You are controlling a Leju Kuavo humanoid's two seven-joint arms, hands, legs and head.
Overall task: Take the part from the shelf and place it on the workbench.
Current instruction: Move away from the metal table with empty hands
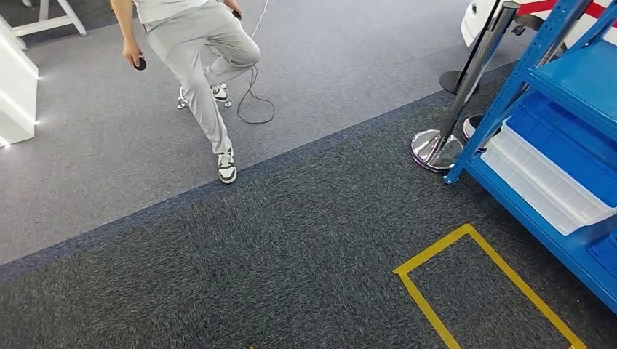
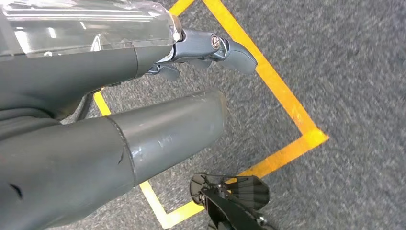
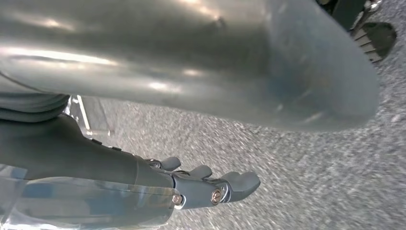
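**Both hands empty above carpet; shelf at right of head view**

Head view: A blue shelf point(image 1: 560, 94) stands at the right edge, carrying a blue bin point(image 1: 560, 149) above a white tray point(image 1: 538, 182). The part cannot be told apart among these; its place cannot be stated. A chrome stanchion point(image 1: 466, 87) stands just beside the shelf's front post. Yellow floor tape point(image 1: 444, 251) marks a rectangle on the dark carpet point(image 1: 255, 254). A person point(image 1: 196, 65) in grey trousers sits on a stool on the lighter carpet, a small dark object in one hand, a thin cable point(image 1: 255, 94) trailing by the feet.

Left wrist view: The left hand point(image 2: 206, 50) hangs above the carpet. Its fingers point(image 2: 237, 55) are extended and slightly curled, holding nothing, with the thick grey thumb point(image 2: 172, 129) apart from them. The yellow tape lies on the floor below the hand, one line running just past the fingertips.

Right wrist view: The right hand point(image 3: 201, 184) hangs above grey carpet. Its fingers point(image 3: 242, 182) are extended, apart from the large grey thumb point(image 3: 215, 62), and hold nothing. The picture is blurred.
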